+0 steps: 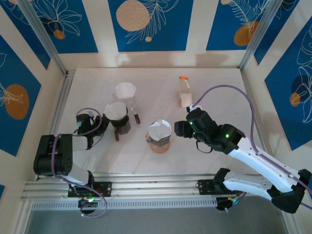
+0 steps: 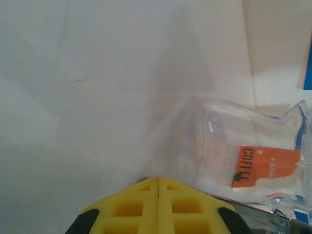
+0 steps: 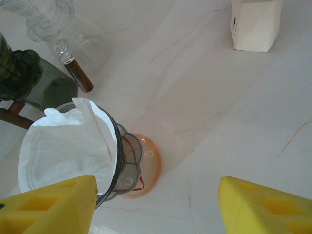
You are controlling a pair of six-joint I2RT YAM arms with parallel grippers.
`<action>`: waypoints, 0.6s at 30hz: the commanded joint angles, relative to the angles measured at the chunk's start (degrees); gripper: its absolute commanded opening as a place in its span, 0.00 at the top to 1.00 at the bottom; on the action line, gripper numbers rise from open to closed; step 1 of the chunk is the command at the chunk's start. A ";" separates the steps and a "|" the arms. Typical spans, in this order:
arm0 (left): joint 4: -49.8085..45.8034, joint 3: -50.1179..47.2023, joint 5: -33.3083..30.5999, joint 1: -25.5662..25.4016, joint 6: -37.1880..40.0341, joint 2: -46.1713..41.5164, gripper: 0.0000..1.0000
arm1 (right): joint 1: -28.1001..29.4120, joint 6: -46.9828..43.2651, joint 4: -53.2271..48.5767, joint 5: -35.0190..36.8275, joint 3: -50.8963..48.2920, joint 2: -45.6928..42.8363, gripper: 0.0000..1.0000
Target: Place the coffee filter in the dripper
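The left gripper (image 1: 84, 123) is at the near left of the table (image 1: 219, 87). In the left wrist view its yellow fingers (image 2: 129, 210) are pressed together with only a seam between them, and nothing is held. Just beyond them lies a blurred clear glass vessel (image 2: 229, 151) with an orange label reading COFFEE. It seems to be a carafe, but the view is too soft to be sure.

The right gripper (image 1: 179, 128) is near the middle of the table, just right of the dripper (image 1: 160, 145). In the right wrist view its 2 yellow fingers (image 3: 53, 204) are spread wide and empty, and they are not touching the dripper (image 3: 146, 165). The white coffee filter (image 1: 160, 130) sits open in the mouth of that dripper. The filter's (image 3: 68, 146) scalloped edge rises above the dark rim, and an orange base shows underneath.

Farther back and to the left, a second paper-lined dripper (image 1: 117, 113) stands on a darker body, with a brown handle beside it. Beyond that is a clear glass dripper (image 1: 126, 91), also lined with white paper, with a brown-tipped handle pointing toward the near side. At the far right of the group, well apart from the drippers, a small white carton (image 1: 185, 93) with an orange cap stands upright.
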 commanded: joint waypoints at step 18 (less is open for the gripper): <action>23.47 -4.91 3.65 -5.52 -5.00 8.87 1.00 | -0.27 1.04 -0.34 -0.30 0.74 -0.60 0.33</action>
